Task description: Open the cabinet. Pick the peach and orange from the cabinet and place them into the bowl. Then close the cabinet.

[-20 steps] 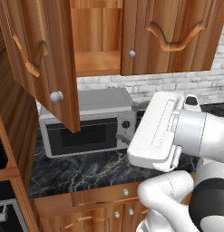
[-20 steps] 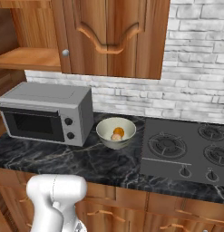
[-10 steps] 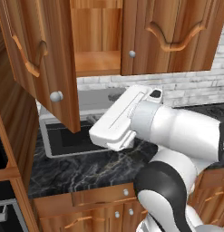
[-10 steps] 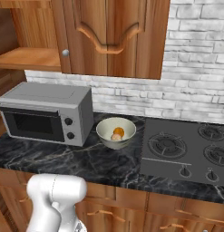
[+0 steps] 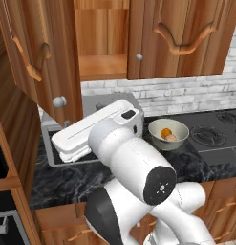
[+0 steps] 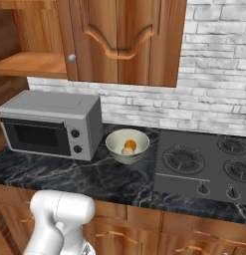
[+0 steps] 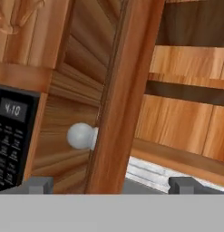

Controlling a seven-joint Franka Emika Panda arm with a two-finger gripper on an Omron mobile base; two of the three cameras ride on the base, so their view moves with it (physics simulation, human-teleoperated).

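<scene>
The cabinet has its left door swung open and its right door shut. Its bare shelf shows inside. The pale bowl stands on the counter beside the stove, holding the orange and the peach. From the right side the bowl shows the orange and peach too. In the hand view my gripper is open, empty, and faces the open door's edge near its round knob.
A grey microwave sits on the dark marble counter left of the bowl. The gas stove lies to the right. A black panel with a clock display stands left of the open door.
My arm has swung left, away from in front of the bowl in the left base view and toward the open left door. The bowl with both fruits is now uncovered in the left base view. The jaws stay open.
</scene>
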